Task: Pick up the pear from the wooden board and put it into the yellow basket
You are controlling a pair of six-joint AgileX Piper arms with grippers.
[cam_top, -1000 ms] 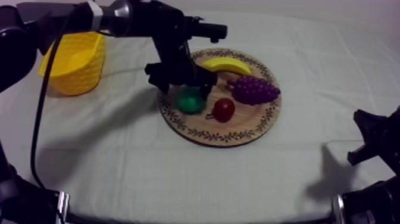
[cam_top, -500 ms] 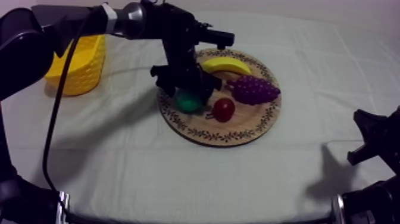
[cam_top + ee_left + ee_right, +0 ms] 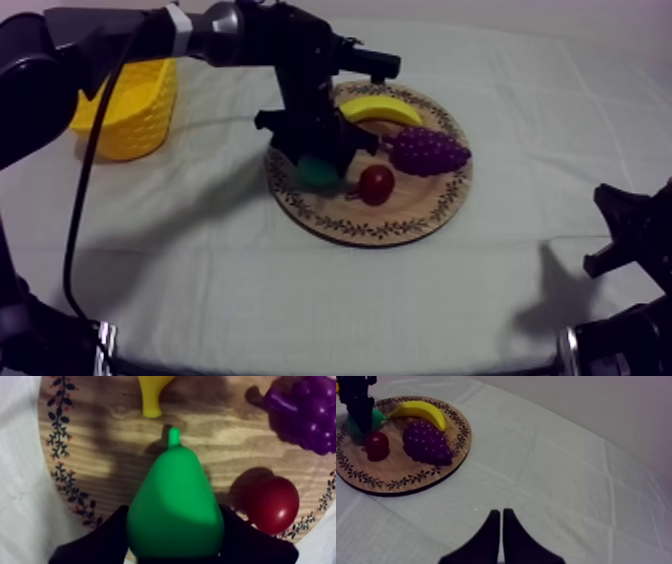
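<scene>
The left gripper [image 3: 322, 150] stands over the left half of the round wooden board [image 3: 400, 218], just left of the top view's centre, its two black fingers [image 3: 107, 538] set one at each flank of the green pear [image 3: 172, 501]; in the left wrist view they lie against the fat lower part of the fruit with no gap that I can make out, so I judge the pincer closed on the pear, only as wide as the pear's belly; the pear lies on the board, stem toward the banana [image 3: 380, 108], with the small red fruit [image 3: 376, 184] just beside it and the bunch of grapes [image 3: 428, 150] farther right; the step in hand, as I read it, is securing the grasp before lifting; the pear looks smooth and tapers toward the stem, so the hold belongs on the widest part, firm enough that the fruit cannot slip out toward the narrow end; the lift should go straight up first, since a sideways drag could knock the small red fruit or the banana; once clear of the patterned rim, the carry runs to the yellow basket [image 3: 130, 110] at the upper left of the top view, well apart from the board, with release only over its mouth; the right gripper [image 3: 501, 513] has its fingers pressed together on nothing, away from the board, and need not take part.
</scene>
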